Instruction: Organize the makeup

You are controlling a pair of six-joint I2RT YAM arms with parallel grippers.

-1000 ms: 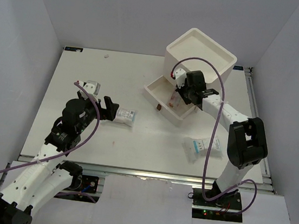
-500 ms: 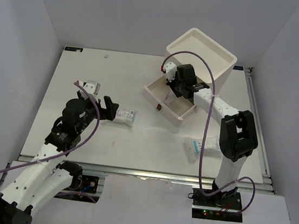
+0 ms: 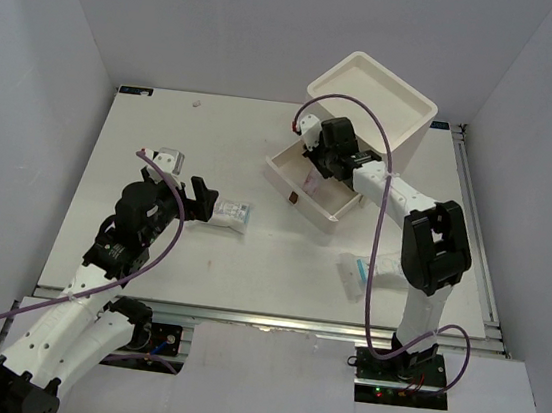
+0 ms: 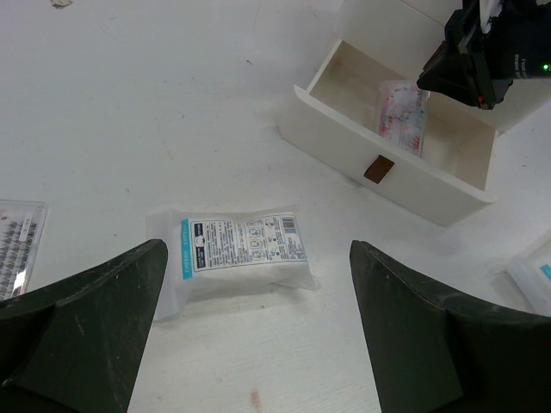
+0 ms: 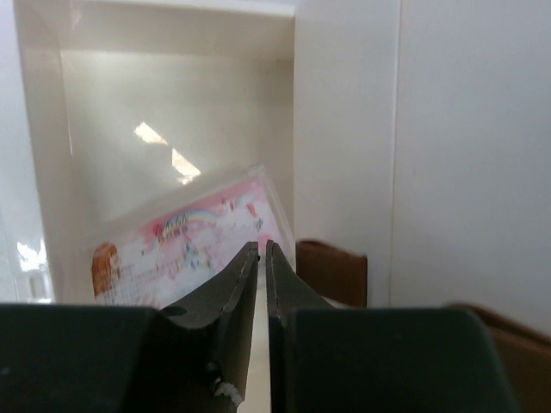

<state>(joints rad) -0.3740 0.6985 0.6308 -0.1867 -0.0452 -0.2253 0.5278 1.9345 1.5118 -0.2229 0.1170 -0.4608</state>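
My left pincer (image 4: 256, 258) hangs spread wide above a white plastic packet with teal print (image 4: 239, 249), which lies flat on the white surface (image 4: 155, 103); the fingers touch nothing. My right pincer (image 5: 261, 251) has its fingers pressed together, with nothing between them that I can see. It sits over the pulled-out white drawer with a brown knob (image 4: 340, 142), where a pinkish printed sachet (image 5: 181, 249) lies inside. A second teal-printed packet (image 3: 356, 273) sits partly hidden beside the right arm.

glossy plastic packet (image 4: 239, 248) on matt white table (image 4: 155, 112); shiny pink sachet (image 4: 403, 114) in smooth drawer (image 4: 327, 142).
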